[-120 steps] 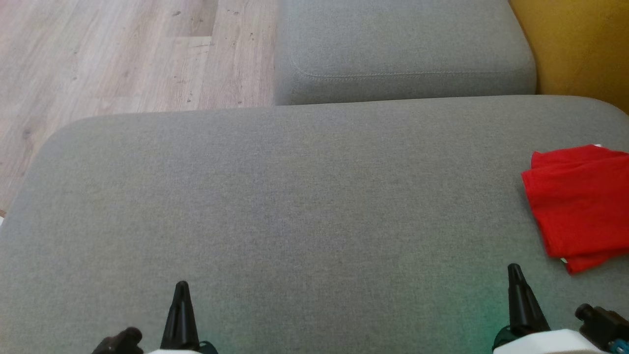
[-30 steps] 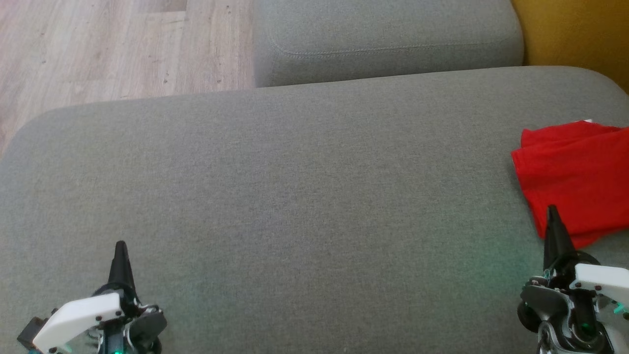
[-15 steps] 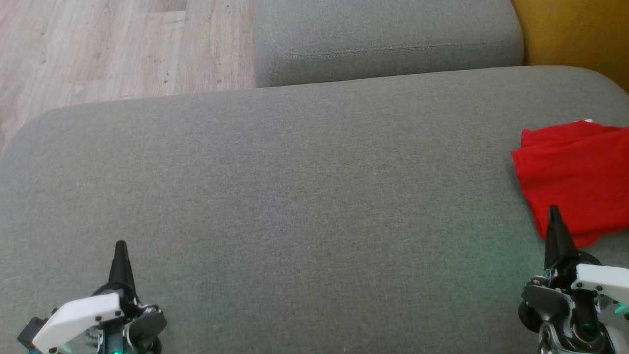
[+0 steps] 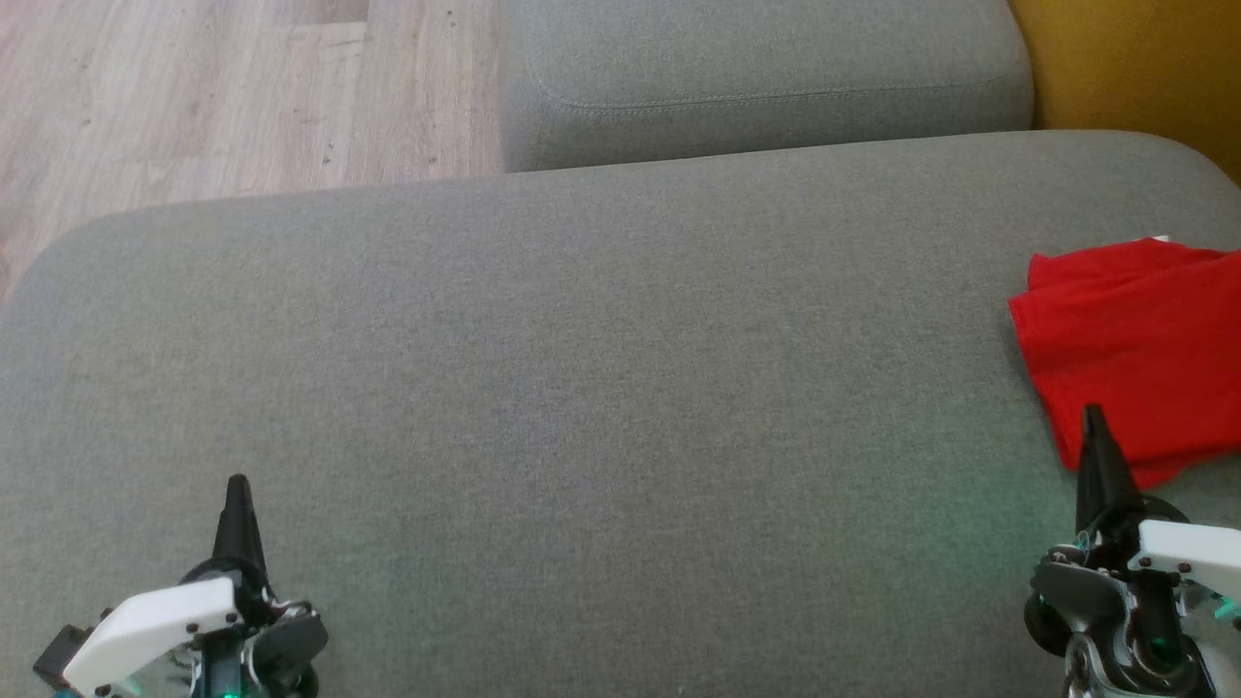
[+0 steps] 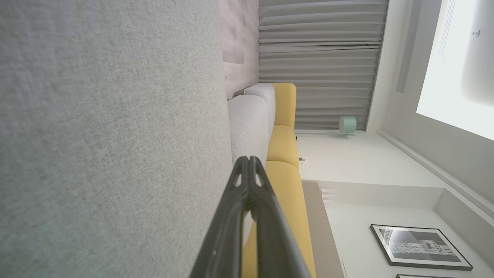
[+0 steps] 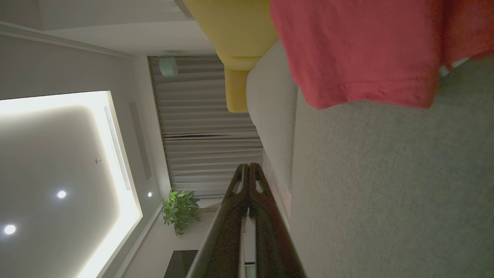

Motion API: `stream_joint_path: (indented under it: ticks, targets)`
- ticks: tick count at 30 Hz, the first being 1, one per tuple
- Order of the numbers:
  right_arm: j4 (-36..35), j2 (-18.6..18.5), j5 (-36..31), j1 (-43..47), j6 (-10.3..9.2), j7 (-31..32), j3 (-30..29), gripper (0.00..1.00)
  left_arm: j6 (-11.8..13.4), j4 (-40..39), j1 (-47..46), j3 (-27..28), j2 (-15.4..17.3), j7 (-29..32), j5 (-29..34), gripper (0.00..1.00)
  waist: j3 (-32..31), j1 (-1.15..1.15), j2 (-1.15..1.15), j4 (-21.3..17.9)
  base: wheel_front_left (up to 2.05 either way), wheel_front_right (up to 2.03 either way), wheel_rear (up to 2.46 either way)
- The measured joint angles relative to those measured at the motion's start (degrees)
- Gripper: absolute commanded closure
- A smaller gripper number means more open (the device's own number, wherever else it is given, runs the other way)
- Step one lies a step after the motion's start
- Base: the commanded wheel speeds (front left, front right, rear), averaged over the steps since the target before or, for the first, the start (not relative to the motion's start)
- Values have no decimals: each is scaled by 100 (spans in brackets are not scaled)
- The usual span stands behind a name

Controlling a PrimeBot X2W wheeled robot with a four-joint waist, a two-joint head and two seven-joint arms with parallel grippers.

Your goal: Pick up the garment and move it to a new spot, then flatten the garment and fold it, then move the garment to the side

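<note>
Your left pincer hangs at lower left over the wide grey fabric sofa cushion, fingers pressed together, holding nothing. The folded red cloth garment lies at the cushion's right edge. Your right pincer, likewise closed and empty, points at its near edge.

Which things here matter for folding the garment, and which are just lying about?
Job: red garment, grey cushion under it, left gripper, right gripper.
Lying about: yellow sofa, curtain, plant, framed picture.
</note>
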Motion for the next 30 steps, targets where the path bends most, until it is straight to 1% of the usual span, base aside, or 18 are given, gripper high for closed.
stream_joint_path:
  ticks: [30]
  targets:
    - [1, 8, -16, 0, 0, 8, -47, 100, 0, 2, -1, 60, -36, 27, 25, 100, 0, 0, 0, 0, 0, 0, 0]
